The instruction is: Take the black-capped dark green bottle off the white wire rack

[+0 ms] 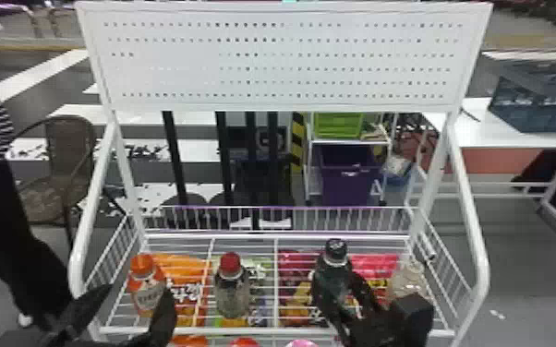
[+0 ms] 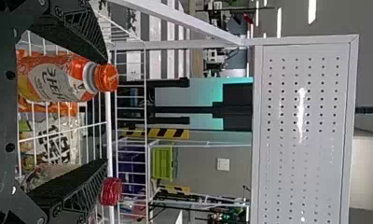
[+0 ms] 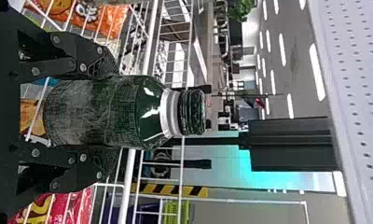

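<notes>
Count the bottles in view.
3 clear: orange one, rack's left; red-capped one, left of middle; green bottle, between the right jaws. Pale shape at rack's right and coloured tops below its front may be more, partly hidden.

Black-capped dark green bottle (image 3: 128, 112) upright over white rack (image 1: 198, 330), contact unclear.

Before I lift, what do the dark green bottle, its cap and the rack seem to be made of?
The dark green bottle looks like smooth, glossy plastic, with sharp highlights on its shoulder, though glass is possible. Its black cap seems to be shiny plastic, with ridges catching light. The white wire rack is probably painted or coated metal: slim straight rods, evenly white.
</notes>
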`<state>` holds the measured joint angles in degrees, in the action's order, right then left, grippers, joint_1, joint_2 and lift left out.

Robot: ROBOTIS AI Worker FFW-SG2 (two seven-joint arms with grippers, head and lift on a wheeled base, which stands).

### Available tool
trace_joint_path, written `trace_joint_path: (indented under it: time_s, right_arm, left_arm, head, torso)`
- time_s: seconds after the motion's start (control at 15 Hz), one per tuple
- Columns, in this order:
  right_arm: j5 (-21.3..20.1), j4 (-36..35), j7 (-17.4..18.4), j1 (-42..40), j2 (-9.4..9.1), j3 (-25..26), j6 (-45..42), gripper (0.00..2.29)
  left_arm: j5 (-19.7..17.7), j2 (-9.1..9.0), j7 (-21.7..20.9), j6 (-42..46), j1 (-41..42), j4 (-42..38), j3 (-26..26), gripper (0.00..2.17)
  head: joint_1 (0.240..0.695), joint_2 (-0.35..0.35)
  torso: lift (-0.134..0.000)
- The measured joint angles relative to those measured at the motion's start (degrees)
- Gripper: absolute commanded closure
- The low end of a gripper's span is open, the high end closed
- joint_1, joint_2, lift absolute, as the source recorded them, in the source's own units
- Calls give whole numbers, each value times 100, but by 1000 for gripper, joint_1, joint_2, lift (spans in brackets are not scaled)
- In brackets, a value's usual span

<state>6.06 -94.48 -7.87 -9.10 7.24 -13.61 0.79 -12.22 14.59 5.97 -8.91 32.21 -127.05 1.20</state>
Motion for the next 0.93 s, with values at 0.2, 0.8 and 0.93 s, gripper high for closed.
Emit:
trace_joint_path:
  time_s: [0.2, 0.8, 0.93]
  right_arm:
    - [88, -1251, 6, -825, 212, 392, 287, 1214]
    - [652, -3119, -363, -3192, 199, 2269, -577, 1214]
    - [756, -3224, -639, -3418, 15, 2615, -660, 1214]
  left_arm:
    - [0, -9, 0, -33, -54, 2, 59, 147]
    - [-9, -1, 0, -57, -169, 21, 116, 147]
    - [-9, 0, 1, -81, -196, 32, 113, 147]
  head:
    - [499, 0]
    - [499, 0]
    - [499, 0]
  torso:
    - [0]
    - [0]
    - [0]
